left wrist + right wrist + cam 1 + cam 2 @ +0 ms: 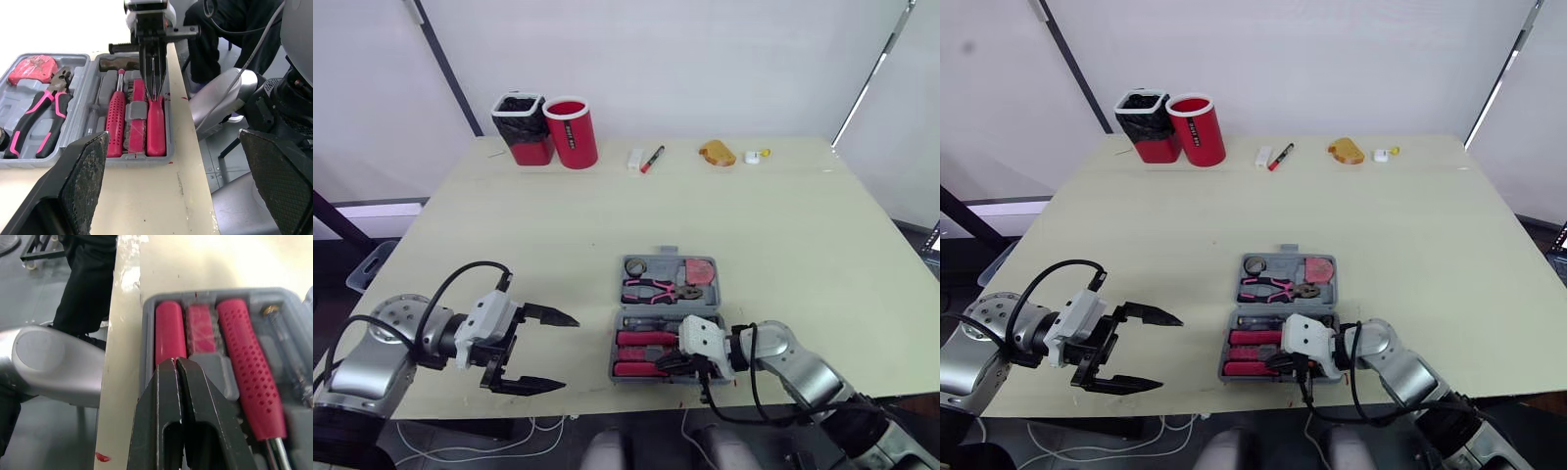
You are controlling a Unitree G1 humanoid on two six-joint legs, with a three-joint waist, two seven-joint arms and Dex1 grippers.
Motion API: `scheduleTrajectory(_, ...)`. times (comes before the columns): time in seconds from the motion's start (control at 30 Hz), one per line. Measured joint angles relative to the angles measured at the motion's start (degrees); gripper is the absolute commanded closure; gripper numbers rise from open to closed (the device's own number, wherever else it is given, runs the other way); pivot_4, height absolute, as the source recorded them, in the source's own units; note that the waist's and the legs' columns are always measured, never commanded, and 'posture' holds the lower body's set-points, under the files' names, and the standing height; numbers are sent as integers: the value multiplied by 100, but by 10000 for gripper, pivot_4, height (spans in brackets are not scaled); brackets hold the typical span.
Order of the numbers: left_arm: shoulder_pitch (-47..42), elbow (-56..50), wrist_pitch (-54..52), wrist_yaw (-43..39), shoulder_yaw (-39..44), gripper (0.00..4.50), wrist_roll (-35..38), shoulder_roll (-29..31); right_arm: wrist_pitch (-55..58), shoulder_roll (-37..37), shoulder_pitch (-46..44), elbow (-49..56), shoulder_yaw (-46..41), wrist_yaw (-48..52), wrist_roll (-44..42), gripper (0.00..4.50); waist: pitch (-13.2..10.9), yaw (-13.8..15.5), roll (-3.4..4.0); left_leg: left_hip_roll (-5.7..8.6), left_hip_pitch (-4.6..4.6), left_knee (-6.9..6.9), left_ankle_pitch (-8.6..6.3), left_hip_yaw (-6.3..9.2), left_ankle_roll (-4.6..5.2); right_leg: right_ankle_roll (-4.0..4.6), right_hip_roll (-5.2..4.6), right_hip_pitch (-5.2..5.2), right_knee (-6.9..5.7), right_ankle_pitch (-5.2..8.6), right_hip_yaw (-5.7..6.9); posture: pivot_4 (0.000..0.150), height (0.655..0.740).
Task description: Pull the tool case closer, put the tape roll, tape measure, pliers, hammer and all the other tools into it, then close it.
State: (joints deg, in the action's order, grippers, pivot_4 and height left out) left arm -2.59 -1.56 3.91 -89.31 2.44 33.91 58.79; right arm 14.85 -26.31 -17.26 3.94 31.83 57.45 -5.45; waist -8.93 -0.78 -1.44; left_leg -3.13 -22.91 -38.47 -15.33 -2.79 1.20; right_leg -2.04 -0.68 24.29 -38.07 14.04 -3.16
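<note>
Stock as seen from beside the bench:

1. Table [783, 225], pale top. Everything listed stands on it.
2. Tool case [668, 318], grey, lying open and flat near the front edge of the table, in front of the robot's right side. It has two halves, one rear and one front.
3. Left gripper [570, 352]: jaws spread wide with nothing between them. It hovers over the table to the left of the case and well apart from it, with its fingertips aimed toward the case.
4. Right gripper [176, 361]: fingers pressed together with only a thin seam between them and nothing gripped. The tips sit over the front half of the case, right at the smooth red handle [170, 333] nearest the table edge. Whether they touch it cannot be told.
5. Red cylinder [573, 132] and black bin [519, 122], side by side at the far left corner.
6. Dotted red handle [116, 122], in the front half of the case. It lies parallel to the smooth one, with a red bit holder [135, 122] between them.
7. Pliers [656, 290], pink grips, lying across the rear half.
8. Tape measure [698, 269], red, in the rear half on the right.
9. Tape roll [636, 265], a dark ring, in the rear half on the left.
10. Along the far edge: orange lump [716, 153], white box [635, 160], red marker [652, 159].
</note>
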Motion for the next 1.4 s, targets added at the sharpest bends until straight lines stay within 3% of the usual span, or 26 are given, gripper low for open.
scheduleTrajectory(0.33,37,118,43,0,-5,0,-11,-95,-310,-28,243,-10,-174,-65,63,44321,2,4,-2,0,11,-1,0,0,0,15,0,-11,0,9,0,1500,7400)
scheduleTrajectory(0.57,74,129,-337,598,371,0,5,-675,-279,88,876,643,-1702,-763,-669,44321,2,14,-2,1,10,-3,0,4,0,-3,-1,-14,-1,-2,0,1500,7400)
scheduleTrajectory(0.83,459,467,-674,1768,1020,0,-15,-1365,-654,-365,2230,608,-3550,-898,-1377,44321,2,2,-3,4,18,-1,0,4,0,-5,-5,-24,4,-3,-1,1500,7400)
scheduleTrajectory(0.93,526,624,-747,2094,1215,0,-18,-1556,-869,-457,2558,503,-4051,-846,-1557,36538,3,-5,-3,1,31,-1,0,6,0,-5,-1,-34,2,-2,-1,1500,7400)
scheduleTrajectory(1.0,597,785,-751,2303,1421,0,-16,-1657,-922,-468,2831,428,-4393,-804,-1728,25214,4,5,-2,1,31,-1,0,8,0,-4,-1,-36,2,-2,0,1500,7400)
scheduleTrajectory(1.2,1148,1241,-670,2755,2047,0,-120,-1826,-1435,-491,3785,-61,-5473,-554,-2100,512,6,5,-3,3,28,4,-1,2,0,-4,-11,-36,12,-1,-2,1500,7400)
scheduleTrajectory(1.4,1648,1163,-635,3102,2423,0,-120,-2096,-1698,-394,4443,-297,-5922,-394,-2296,512,11,0,-4,-7,51,3,-1,-1,0,3,-15,-52,8,18,-6,1500,7400)
